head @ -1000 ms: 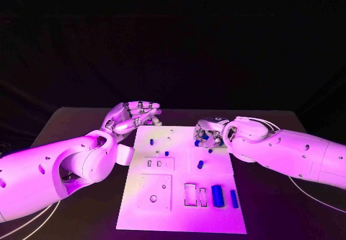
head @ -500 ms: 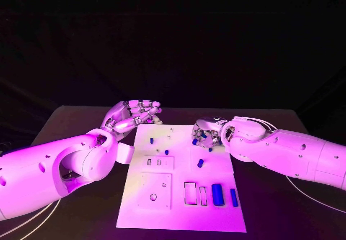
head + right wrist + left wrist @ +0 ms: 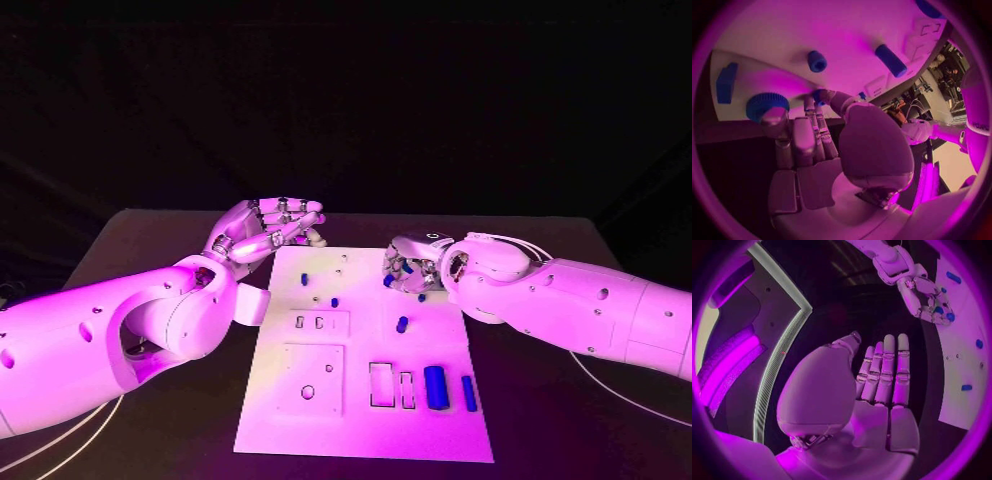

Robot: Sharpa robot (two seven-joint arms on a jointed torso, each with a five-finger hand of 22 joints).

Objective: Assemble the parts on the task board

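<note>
**A:** Which hand do you work with here?

**B:** Your right hand (image 3: 414, 268). It sits over the far right edge of the white rectangular task board (image 3: 361, 430), fingers down among the small blue plastic parts; your fingertips (image 3: 821, 96) touch a small blue piece (image 3: 819, 93), with a ribbed blue round knob (image 3: 766, 104) against a neighbouring finger. I cannot tell if you actually hold either.

**A:** And the left?

**B:** Your left hand (image 3: 268, 231) hovers off the board's far left corner, released, fingers straight, grasping nothing, well apart from that cluster.

**A:** Where next?

**B:** Probably nearer you: the short blue cylinder (image 3: 402, 324) lies mid-board.
</note>
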